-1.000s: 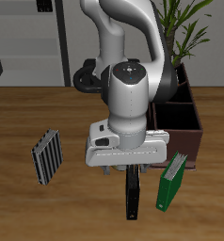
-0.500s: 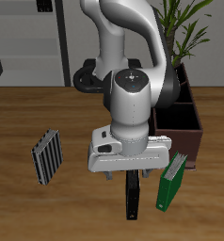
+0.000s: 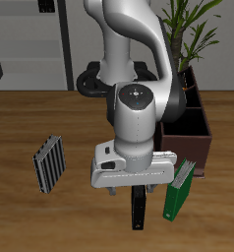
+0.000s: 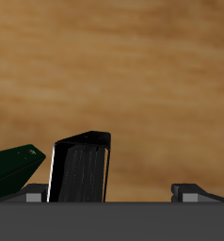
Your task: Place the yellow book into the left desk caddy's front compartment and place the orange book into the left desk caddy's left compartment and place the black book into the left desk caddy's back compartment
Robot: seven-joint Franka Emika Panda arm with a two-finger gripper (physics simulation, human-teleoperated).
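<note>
The black book [image 3: 140,208] stands upright on the table near its front edge, long and slim. My gripper [image 3: 133,187] hangs just above its far end, open, with the book [image 4: 81,169] below and between the fingertips [image 4: 193,191], closer to one of them. Nothing is held. The left desk caddy [image 3: 191,129], a dark brown box with inner dividers, stands behind and beside the arm. The yellow book and the orange book are out of view.
A green book [image 3: 178,189] stands leaning right beside the black book, also seen as the green book [image 4: 14,169] in the wrist view. A grey-and-white striped book [image 3: 48,162] lies on the other side. A potted plant [image 3: 193,34] rises behind the caddy.
The arm has come down and slightly forward, bringing the gripper closer to the black book. The books have not moved.
</note>
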